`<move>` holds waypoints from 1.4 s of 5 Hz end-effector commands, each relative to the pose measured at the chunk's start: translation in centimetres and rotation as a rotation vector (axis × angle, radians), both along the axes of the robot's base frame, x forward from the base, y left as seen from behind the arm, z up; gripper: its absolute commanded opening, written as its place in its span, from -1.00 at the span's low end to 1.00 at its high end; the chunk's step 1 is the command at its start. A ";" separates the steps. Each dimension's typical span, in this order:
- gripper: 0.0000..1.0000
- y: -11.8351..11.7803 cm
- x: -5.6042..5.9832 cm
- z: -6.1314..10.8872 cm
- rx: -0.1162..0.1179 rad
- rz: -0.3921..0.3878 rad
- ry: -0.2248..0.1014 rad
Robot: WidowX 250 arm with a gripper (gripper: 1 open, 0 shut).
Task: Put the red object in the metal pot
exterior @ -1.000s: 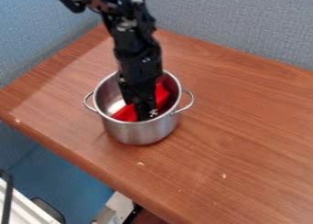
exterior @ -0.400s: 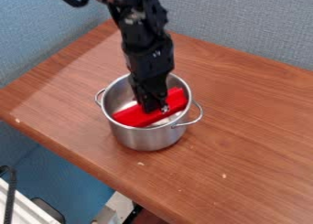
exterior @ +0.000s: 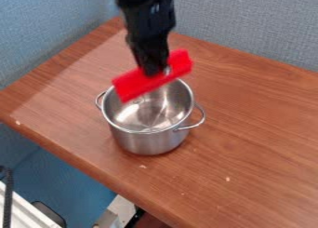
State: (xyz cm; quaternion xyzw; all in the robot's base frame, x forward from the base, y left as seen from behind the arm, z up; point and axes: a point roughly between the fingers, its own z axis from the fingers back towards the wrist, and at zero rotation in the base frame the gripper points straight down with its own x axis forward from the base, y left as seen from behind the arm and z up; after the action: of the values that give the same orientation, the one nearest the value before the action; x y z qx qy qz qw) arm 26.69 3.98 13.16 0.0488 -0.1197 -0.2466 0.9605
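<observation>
My gripper is shut on the red object, a bright red elongated block. The block hangs tilted, its right end higher, just above the mouth of the metal pot. This small shiny steel pot with two loop handles stands on the wooden table directly under the block. The pot's inside looks empty and reflects some red. My dark arm comes down from the top of the view.
A blue wall runs behind the table at the left and back. The table's front edge drops off at the lower left, where floor and some white items show below.
The gripper shut on the red object inside the pot and rose with it. The block now hangs above the rim. The pot shifted slightly to the right.
</observation>
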 end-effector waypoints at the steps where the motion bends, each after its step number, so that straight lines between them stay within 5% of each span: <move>1: -1.00 0.9 1.9 2.1 0.044 0.004 -0.099; 2: -1.00 0.5 -0.2 1.3 0.037 0.010 -0.093; 3: 1.00 1.2 -1.6 -0.2 0.038 0.045 -0.082; 4: 1.00 2.2 -1.9 -0.3 0.050 0.091 -0.057; 6: 1.00 1.7 -0.9 1.1 0.035 -0.111 -0.082; 7: 1.00 2.0 0.0 -0.1 0.029 -0.046 -0.082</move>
State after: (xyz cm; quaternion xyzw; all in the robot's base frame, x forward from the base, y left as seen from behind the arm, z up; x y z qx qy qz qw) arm 26.10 5.76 12.09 0.0599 -0.1410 -0.2709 0.9503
